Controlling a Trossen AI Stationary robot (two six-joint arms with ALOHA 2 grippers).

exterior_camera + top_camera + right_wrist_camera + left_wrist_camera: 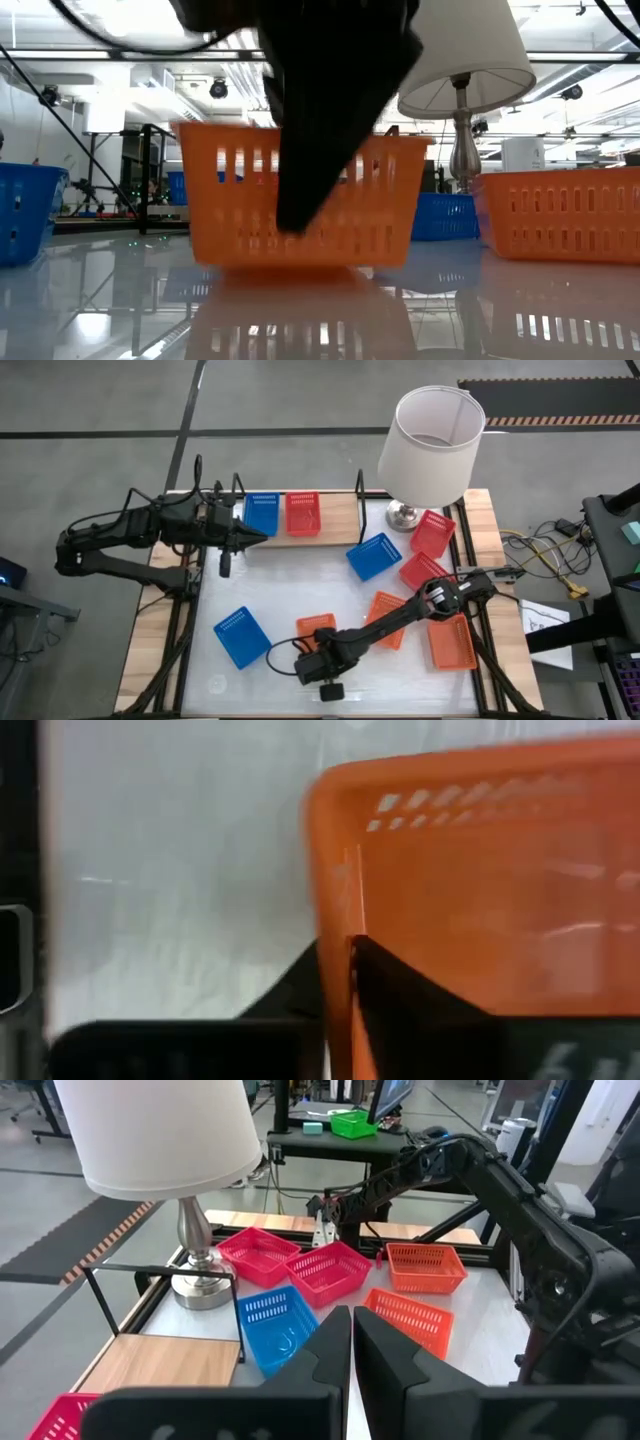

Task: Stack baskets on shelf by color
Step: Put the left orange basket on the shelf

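Two baskets, blue [262, 513] and red [303, 513], on shelf [340, 520]; right gripper [350, 960] pinching orange basket [316, 628] wall; left gripper [352, 1342] pressed together above shelf.

Glossy white tabletop [100, 300], smooth enough to mirror the slotted orange plastic basket [300, 215] standing on it; light matt wood grain on the shelf [340, 520] along the far edge, with thin black metal wire at its ends; same slotted plastic, faintly shiny, in the red basket [328, 1270] and blue basket [272, 1320]; polished silvery metal on the lamp base [200, 1285]; matt off-white cloth-like lampshade [432, 445]; matt black gripper fingers [320, 1355]
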